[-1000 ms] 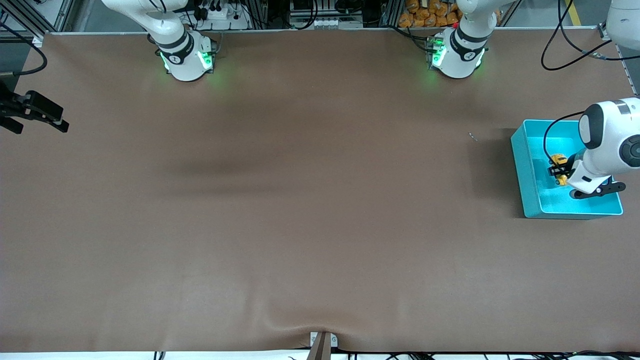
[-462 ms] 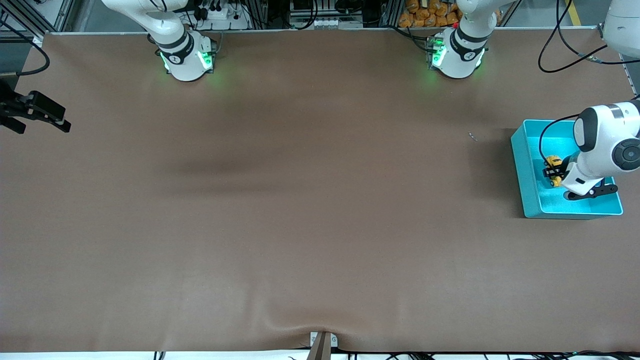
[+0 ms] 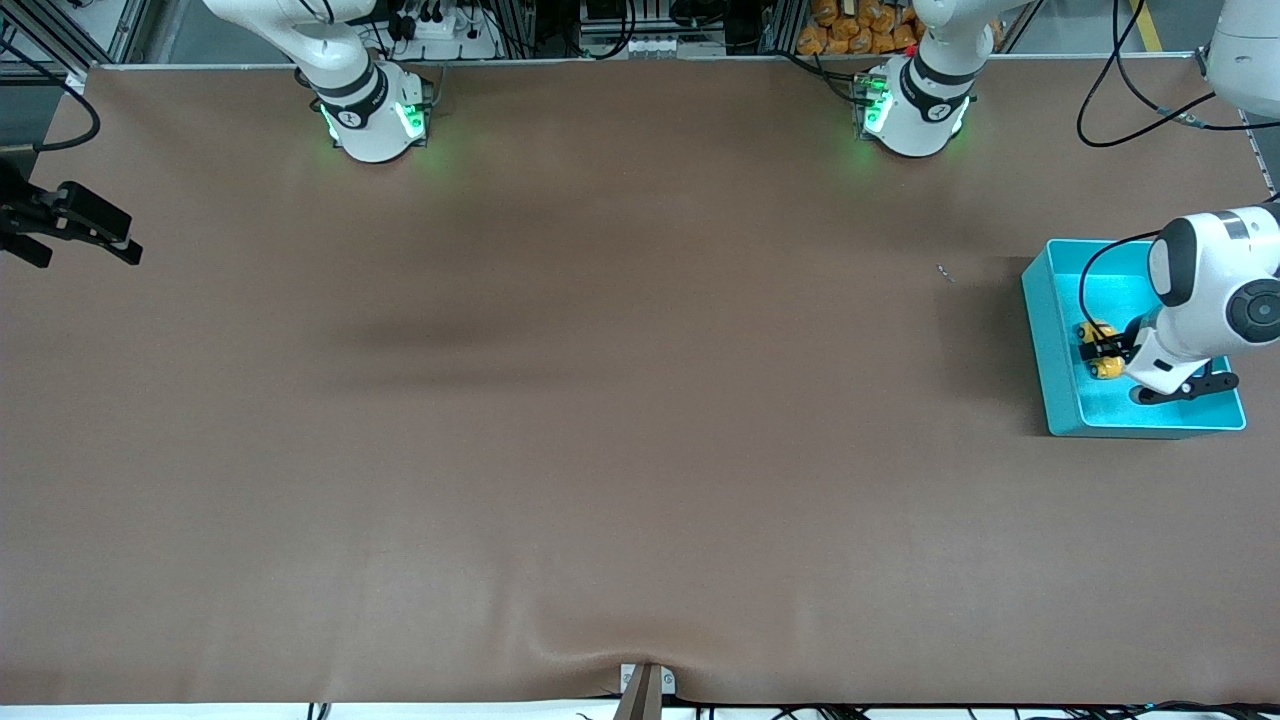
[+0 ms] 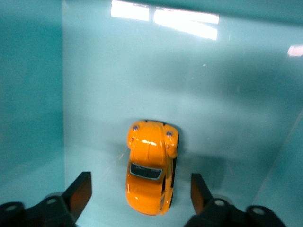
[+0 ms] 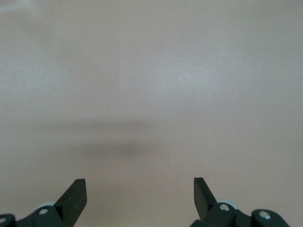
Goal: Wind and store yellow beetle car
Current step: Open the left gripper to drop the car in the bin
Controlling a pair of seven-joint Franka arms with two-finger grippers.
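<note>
Both fingers of the left gripper point(image 4: 137, 191) have just spread apart, so the yellow beetle car point(image 4: 150, 172) lies released in the turquoise bin point(image 3: 1050, 330), apparently stored, while the right gripper point(image 5: 139, 191) waits open over bare table.

Yellow-orange beetle car point(image 4: 150, 172) with dark windows, turquoise bin point(image 3: 1050, 340), plain brown table point(image 3: 600, 400), black gripper fingers point(image 4: 79, 193)

White arms point(image 3: 1200, 290) (green-lit bases point(image 3: 375, 120))
</note>
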